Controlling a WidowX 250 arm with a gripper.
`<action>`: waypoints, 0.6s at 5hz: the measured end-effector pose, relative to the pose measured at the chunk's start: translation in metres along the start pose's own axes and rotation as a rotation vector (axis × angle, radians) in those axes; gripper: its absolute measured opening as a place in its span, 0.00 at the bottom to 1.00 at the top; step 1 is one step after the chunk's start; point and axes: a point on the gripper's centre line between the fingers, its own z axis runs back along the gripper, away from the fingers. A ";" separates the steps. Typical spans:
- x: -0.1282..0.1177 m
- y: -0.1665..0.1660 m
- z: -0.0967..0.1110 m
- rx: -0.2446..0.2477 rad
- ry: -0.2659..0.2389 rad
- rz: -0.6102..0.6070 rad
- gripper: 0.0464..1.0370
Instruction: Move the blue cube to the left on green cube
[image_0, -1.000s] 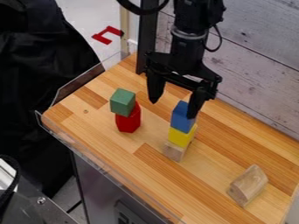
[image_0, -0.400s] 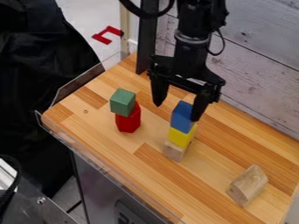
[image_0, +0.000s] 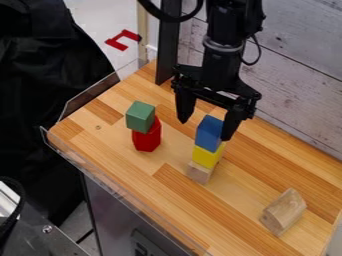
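The black gripper (image_0: 206, 130) hangs open at the blue cube, one finger to its left and the other close by its right side. The blue cube (image_0: 209, 133) tops a stack, resting on a yellow block (image_0: 206, 156), which sits on a small wooden block (image_0: 199, 172). To the left stands another stack: the green cube (image_0: 140, 117) on top of a red block (image_0: 147, 136). Whether the right finger touches the blue cube, I cannot tell.
A pale wooden block (image_0: 283, 212) lies at the lower right of the wooden table (image_0: 180, 197). A clear low barrier (image_0: 90, 95) runs along the table's left edge. Behind the arm is a grey plank wall (image_0: 297, 75), with a dark post (image_0: 168, 47) at its left.
My gripper has shifted a little to the right and slightly lower, its fingers still apart. Both stacks and the loose wooden block are where they were.
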 end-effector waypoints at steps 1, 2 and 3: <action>-0.001 0.000 -0.007 0.005 0.024 0.002 0.96; -0.002 0.001 -0.017 0.010 0.057 0.004 0.96; -0.002 0.001 -0.019 0.010 0.059 0.010 0.91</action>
